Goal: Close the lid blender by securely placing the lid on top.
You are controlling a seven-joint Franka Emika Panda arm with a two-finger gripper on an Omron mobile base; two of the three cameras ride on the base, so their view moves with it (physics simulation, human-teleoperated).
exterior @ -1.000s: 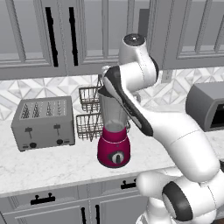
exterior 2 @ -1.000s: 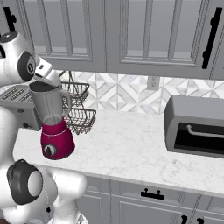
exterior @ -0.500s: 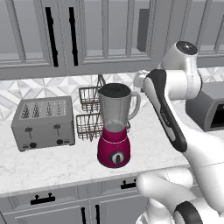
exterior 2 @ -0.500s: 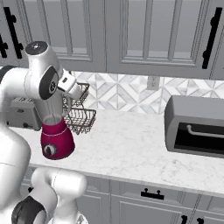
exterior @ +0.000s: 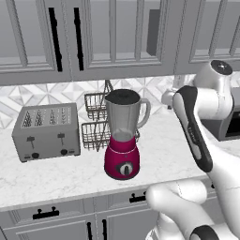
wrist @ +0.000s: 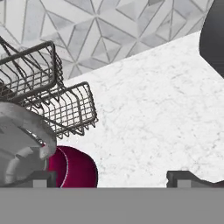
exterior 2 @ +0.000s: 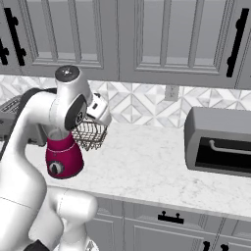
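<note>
Since the earlier frame, arm has swung right, away from the blender (exterior: 123,140). Lid (exterior: 122,96) sits on the jar top. Pincer (wrist: 112,178) is spread, holding nothing, over the table (wrist: 153,113) beside the wire basket (wrist: 61,105).

The blender (exterior: 122,140) is set on the surface (exterior: 56,176), with the lid (exterior: 123,97) seated on its jar. The toaster (exterior: 45,131) is placed to its left, a two-tier wire basket (exterior: 96,123) just behind it, and a toaster oven (exterior 2: 219,141) well to the right.
</note>
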